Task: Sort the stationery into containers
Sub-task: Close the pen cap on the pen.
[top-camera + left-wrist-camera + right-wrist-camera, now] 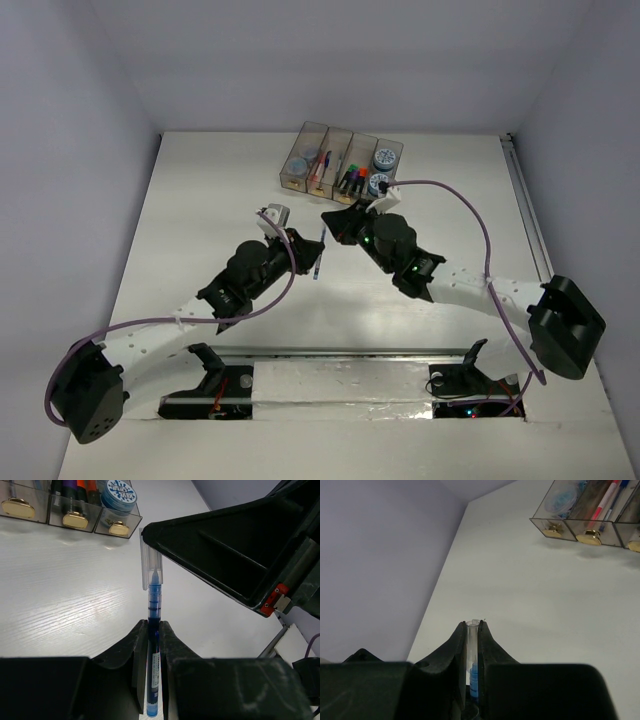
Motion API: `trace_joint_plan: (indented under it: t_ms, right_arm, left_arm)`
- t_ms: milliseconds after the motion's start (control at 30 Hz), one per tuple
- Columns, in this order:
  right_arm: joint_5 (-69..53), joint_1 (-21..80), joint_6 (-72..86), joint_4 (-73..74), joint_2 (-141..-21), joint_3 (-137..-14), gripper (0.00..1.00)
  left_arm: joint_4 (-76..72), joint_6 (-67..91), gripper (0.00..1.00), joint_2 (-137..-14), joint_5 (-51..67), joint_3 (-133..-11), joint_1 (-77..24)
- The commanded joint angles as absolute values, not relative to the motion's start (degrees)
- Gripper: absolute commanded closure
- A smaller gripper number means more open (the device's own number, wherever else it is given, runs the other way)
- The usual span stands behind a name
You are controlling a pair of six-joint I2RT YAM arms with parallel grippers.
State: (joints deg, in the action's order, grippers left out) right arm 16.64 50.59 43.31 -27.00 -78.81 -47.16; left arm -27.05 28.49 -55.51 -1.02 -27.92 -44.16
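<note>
A thin blue pen (319, 254) with a clear cap is held between both grippers over the table's middle. My left gripper (310, 264) is shut on the pen's blue barrel (154, 650), fingertips (140, 630) tight on either side. My right gripper (330, 228) is shut on the pen's clear cap end (473, 645); its black body (235, 545) covers the cap's top in the left wrist view. The row of smoky-brown containers (306, 130) stands at the far middle, holding round tubs with blue lids, highlighters (352, 175) and pens (322, 163).
White walls close in the table on the left, back and right. Purple cables loop over both arms. The containers' tan end pieces (75, 520) face the arms; they also show in the right wrist view (585, 536).
</note>
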Motion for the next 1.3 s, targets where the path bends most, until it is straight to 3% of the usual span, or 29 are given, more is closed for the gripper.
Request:
trace_joint_plan:
  t_ms: [0, 567, 1267]
  right_arm:
    - [13.7, 50.3, 46.2, -24.1, -78.8, -49.1, 1.0]
    - [3.5, 45.4, 53.2, -24.8, -80.1, -47.8, 1.0]
    - [12.8, 47.9, 55.5, -28.3, -77.0, -43.4, 1.0]
  left_arm:
    - [-31.3, 27.2, 1.0, -53.5, -3.7, -29.3, -43.7]
    - [-31.1, 25.7, 1.0, -53.7, -6.2, -28.7, -45.3]
    - [-34.4, 26.9, 1.0, -57.0, -11.7, -29.7, -46.4]
